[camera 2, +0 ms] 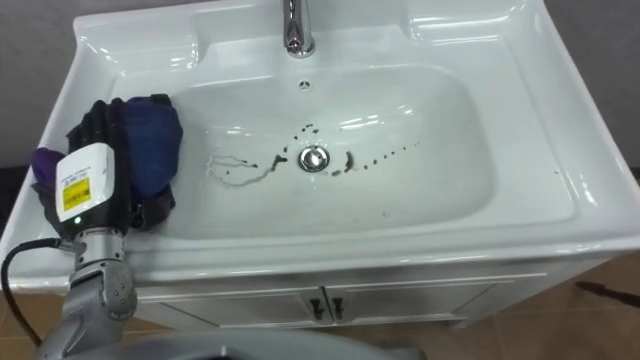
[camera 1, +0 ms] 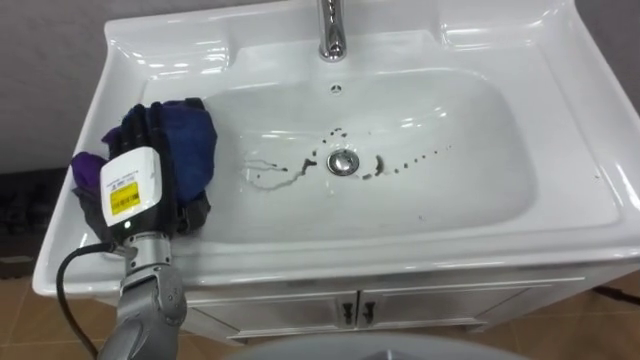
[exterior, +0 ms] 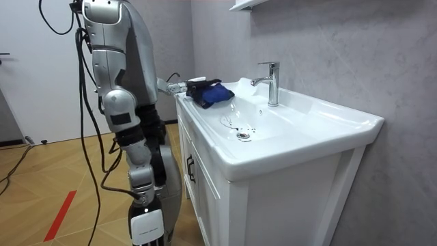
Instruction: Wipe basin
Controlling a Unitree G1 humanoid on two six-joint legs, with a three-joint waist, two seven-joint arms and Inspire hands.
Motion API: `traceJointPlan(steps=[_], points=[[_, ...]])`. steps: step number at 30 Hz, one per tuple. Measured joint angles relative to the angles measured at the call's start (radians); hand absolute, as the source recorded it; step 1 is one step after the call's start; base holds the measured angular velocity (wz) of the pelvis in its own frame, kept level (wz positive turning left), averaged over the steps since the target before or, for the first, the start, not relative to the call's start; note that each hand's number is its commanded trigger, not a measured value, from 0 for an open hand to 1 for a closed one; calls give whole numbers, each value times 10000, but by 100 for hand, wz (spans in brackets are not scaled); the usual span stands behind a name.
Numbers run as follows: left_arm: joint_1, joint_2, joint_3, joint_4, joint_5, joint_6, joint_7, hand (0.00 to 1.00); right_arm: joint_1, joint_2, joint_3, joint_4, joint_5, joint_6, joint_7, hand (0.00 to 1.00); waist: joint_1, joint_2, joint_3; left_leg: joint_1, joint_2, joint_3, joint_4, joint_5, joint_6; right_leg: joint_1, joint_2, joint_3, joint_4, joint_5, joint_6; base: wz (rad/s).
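The white basin (camera 1: 560, 110) shows dark smears (camera 1: 270, 172) around its drain (camera 1: 342, 162), so wiping looks barely begun: the left hand (camera 1: 140, 150), fingers open on a blue cloth (camera 1: 192, 140), rests at the basin's left edge, while the right hand (exterior: 147, 225) hangs beside the cabinet (exterior: 273, 205).

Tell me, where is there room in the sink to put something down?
The right half of the basin, from the drain to the right rim, is bare save tiny dark specks. So are the ledges on both sides of the tap. The left is crowded: the left robot hand rests on a cloth there.
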Motion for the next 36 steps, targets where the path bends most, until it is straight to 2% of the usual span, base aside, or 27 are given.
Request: traceJointPlan(steps=[5, 12, 18, 22, 32, 36], points=[[-12, 1, 46, -19, 5, 23, -58, 0, 18, 0, -2, 141, 79, 95, 123, 0, 7, 25, -8, 21, 3, 33, 16, 1, 0, -14, 3, 33, 2, 2, -2, -2], [-249, 11, 379, -21, 7, 25, -143, 0, 30, 1, 2, 122, 164, 80, 215, 0, 11, -29, 23, 2, 43, 102, 101, 0, -1, -34, 54, 181, -3, 25, -35, -4], [-289, 17, 477, -13, 9, 29, -240, 0, 32, -4, -224, 126, 123, 94, 324, 0, -8, 49, 64, -6, 111, 128, -30, -3, -49, -108, 129, 207, -21, 38, -59, -1], [-324, 17, 483, -99, 9, 117, -600, 0, 75, 8, -325, 122, 124, 105, 336, 0, -9, 96, 76, -28, 111, 128, -31, -1, -50, -136, 130, 207, -19, 39, -60, 0], [-403, 16, 533, -87, 5, 196, -1406, 0, 5, 1, -373, -53, 143, 117, 311, 0, 14, 40, 61, 22, 110, 137, -12, 6, -55, -73, 130, 198, -22, 39, -60, 0], [-493, 16, 534, -67, 6, 331, -1701, 0, 57, -2, -378, -302, 113, 125, 310, 0, 14, 12, 65, 63, 111, 138, 0, 9, -58, -43, 130, 200, -9, 45, -70, 0]])
